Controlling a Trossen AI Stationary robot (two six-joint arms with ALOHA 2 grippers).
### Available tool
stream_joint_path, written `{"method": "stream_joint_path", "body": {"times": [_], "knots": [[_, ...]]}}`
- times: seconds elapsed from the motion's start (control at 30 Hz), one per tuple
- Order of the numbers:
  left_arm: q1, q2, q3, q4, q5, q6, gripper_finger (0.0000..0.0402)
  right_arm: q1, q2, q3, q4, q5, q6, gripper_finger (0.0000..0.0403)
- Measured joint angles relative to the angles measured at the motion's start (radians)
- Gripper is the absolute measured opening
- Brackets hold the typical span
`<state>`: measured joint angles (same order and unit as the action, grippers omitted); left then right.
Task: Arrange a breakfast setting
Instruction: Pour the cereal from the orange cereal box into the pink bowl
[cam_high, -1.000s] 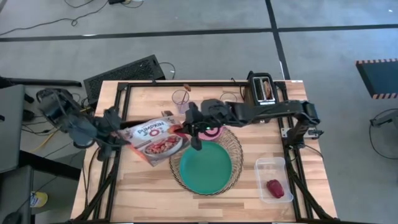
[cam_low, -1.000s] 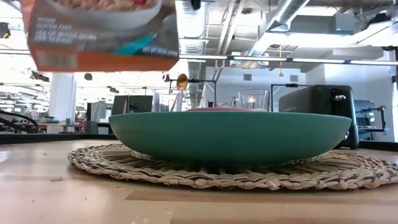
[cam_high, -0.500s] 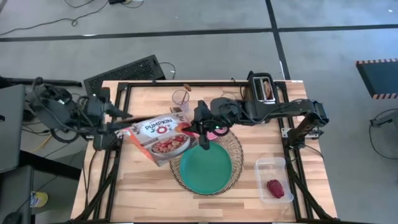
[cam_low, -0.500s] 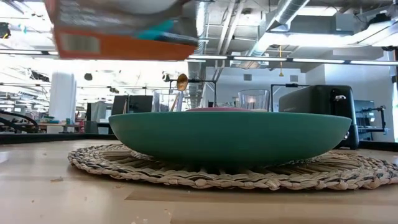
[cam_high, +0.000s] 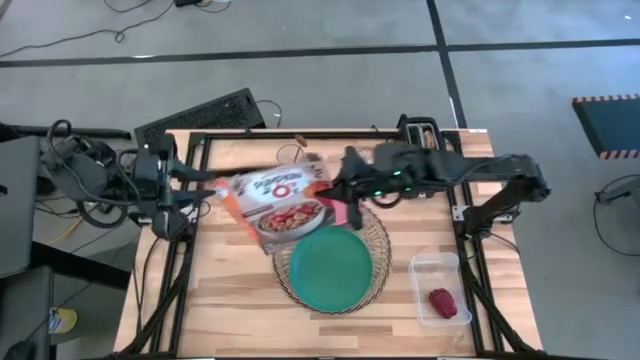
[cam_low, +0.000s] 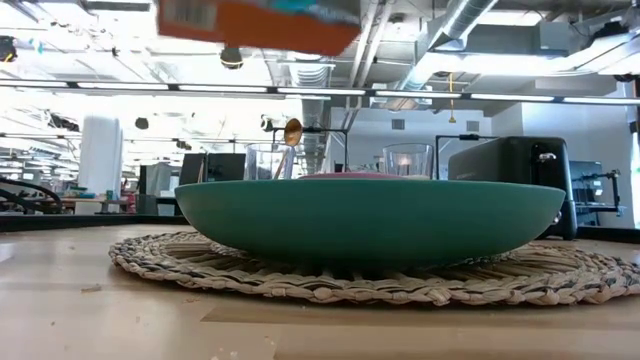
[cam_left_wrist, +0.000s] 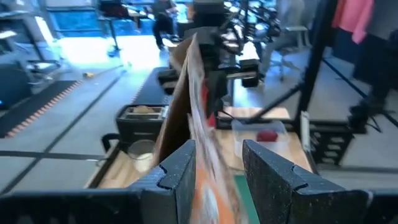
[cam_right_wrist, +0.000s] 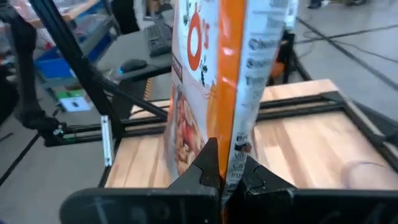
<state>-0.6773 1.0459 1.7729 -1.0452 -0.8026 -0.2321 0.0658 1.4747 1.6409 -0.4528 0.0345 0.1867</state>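
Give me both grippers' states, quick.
Left gripper: part open around the cereal box.
Right gripper: closed on the same cereal box's opposite end.

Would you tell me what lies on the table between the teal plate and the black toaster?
In the high view, the pink bowl sits between the teal plate and the black toaster, partly hidden under the right arm.

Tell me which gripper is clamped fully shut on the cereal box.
The right gripper pinches the cereal box by its thin edge flap; the left gripper spans its whole thickness.
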Motion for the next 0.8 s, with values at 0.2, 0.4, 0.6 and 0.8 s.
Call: {"method": "stream_joint_path", "body": {"times": [0.2,0.4,0.6,0.8], "knots": [[0.0,0.007,0.0,0.004,-0.077,0.001,0.012,0.002,-0.127,0.0,-0.147,0.057,-0.001,0.0023],[0.021,0.038,-0.001,0.004,-0.149,-0.003,0.0122,0.005,-0.268,0.0,-0.268,0.103,-0.012,0.0023],[0.114,0.082,-0.001,-0.023,-0.161,-0.137,0.0167,0.003,-0.353,0.0,-0.344,0.102,-0.025,0.0023],[0.196,0.152,-0.001,-0.001,-0.152,-0.192,0.0262,0.003,-0.457,0.0,-0.364,0.101,-0.038,0.0023]]}}
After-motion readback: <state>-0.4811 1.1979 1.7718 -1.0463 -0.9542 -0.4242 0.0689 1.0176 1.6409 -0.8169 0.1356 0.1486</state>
